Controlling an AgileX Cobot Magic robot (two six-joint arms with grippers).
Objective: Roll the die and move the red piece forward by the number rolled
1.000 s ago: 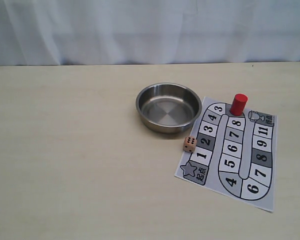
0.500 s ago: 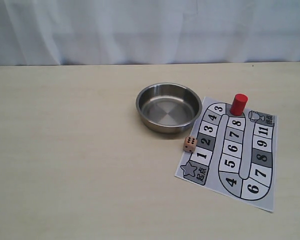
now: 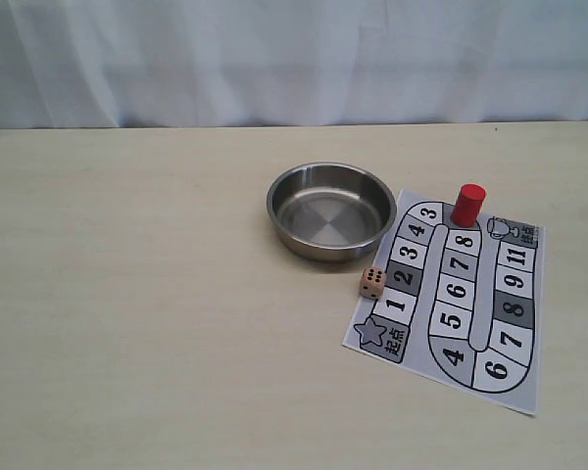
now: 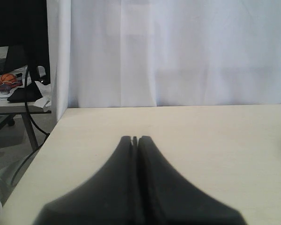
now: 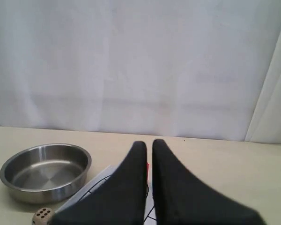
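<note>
left gripper (image 4: 135, 139) and right gripper (image 5: 149, 143) both clenched empty; die (image 3: 371, 283) right of centre at left edge of board (image 3: 514, 377), just below bowl (image 3: 331, 210), red piece (image 3: 467, 205) upright further up-right by the 3; both look light, rigid, slick, so pinch opposite sides

On the counter (image 3: 127, 294), right of the middle, sits a bowl (image 3: 277, 217). Just right of it, and reaching nearer, lies a game board sheet (image 3: 458, 318), turned at a slant. The die (image 3: 371, 283) rests at the sheet's left edge, just beside square 2 and just near of the bowl. The pawn (image 3: 467, 205) stands upright at the sheet's far end, right of square 3 and just beyond square 8.
</note>
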